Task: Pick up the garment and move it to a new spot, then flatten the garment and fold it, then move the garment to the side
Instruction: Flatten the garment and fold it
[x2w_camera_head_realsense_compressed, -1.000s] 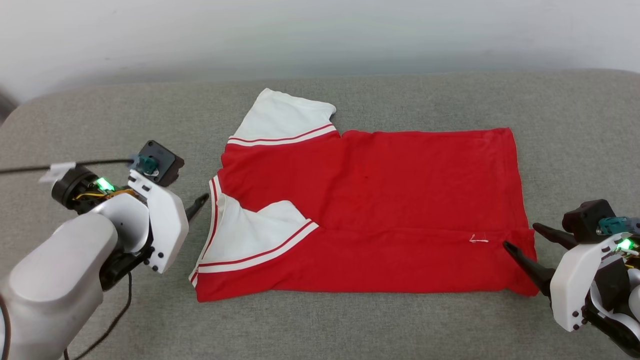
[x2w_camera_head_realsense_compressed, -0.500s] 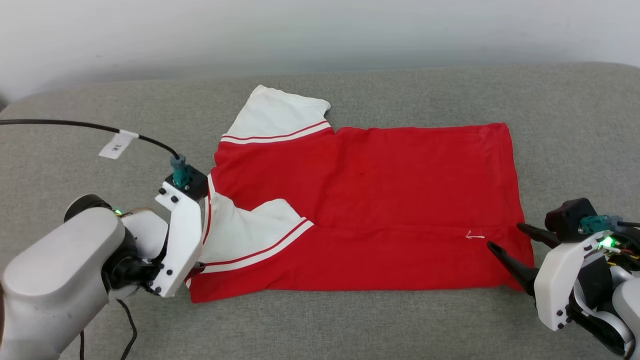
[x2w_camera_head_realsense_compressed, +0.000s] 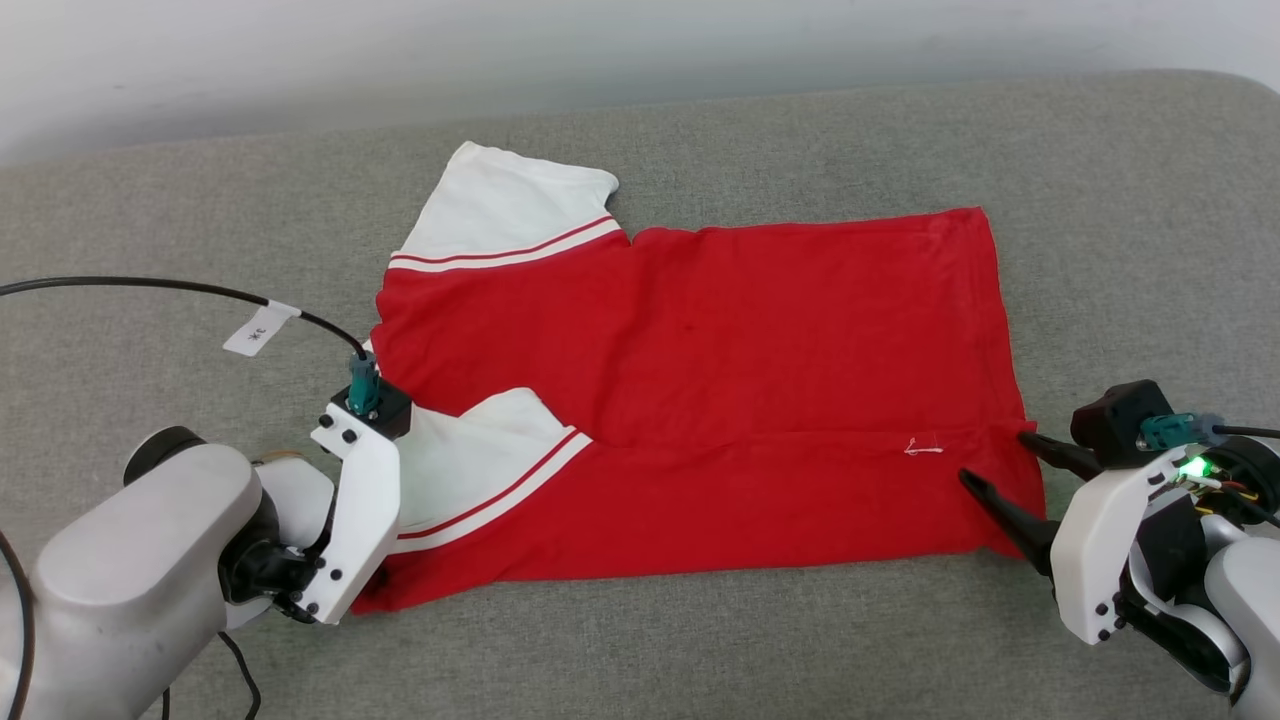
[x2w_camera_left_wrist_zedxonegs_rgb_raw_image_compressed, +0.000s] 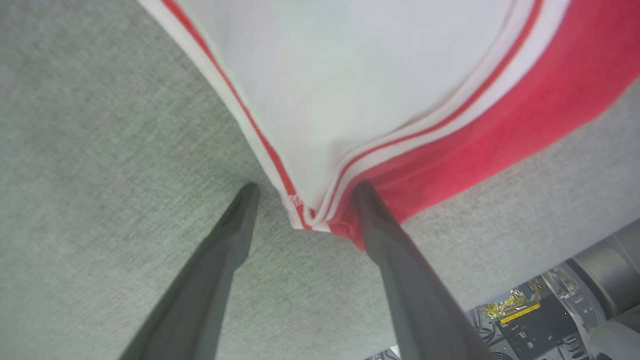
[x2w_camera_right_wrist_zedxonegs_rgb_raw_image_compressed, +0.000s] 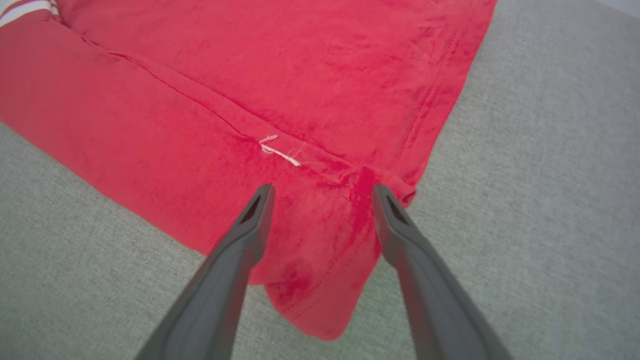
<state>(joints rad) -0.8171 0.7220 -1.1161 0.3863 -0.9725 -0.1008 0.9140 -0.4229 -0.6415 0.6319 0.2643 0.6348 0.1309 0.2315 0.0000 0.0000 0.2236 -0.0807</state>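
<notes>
A red garment (x2w_camera_head_realsense_compressed: 760, 400) with white short sleeves lies spread on a grey fabric surface (x2w_camera_head_realsense_compressed: 1100, 200); its collar end points to the robot's left and its hem end to the right; the near long edge is doubled over onto the body, leaving a straight crease across the cloth. One white sleeve (x2w_camera_head_realsense_compressed: 510, 205) sticks out on the far side; the other sleeve (x2w_camera_head_realsense_compressed: 480, 450) lies on top of the red cloth. The left gripper (x2w_camera_left_wrist_zedxonegs_rgb_raw_image_compressed: 305, 192) sits low at the near left corner, jaws wide; the striped sleeve corner lies between its dark fingers, unpinched. The right gripper (x2w_camera_head_realsense_compressed: 990, 455) sits at the near right hem corner, jaws wide, its fingers over the red cloth beside a small white thread (x2w_camera_right_wrist_zedxonegs_rgb_raw_image_compressed: 280, 150); whether the tips touch the cloth cannot be told. A black cable with a white tag (x2w_camera_head_realsense_compressed: 260, 328) runs to the left wrist.
</notes>
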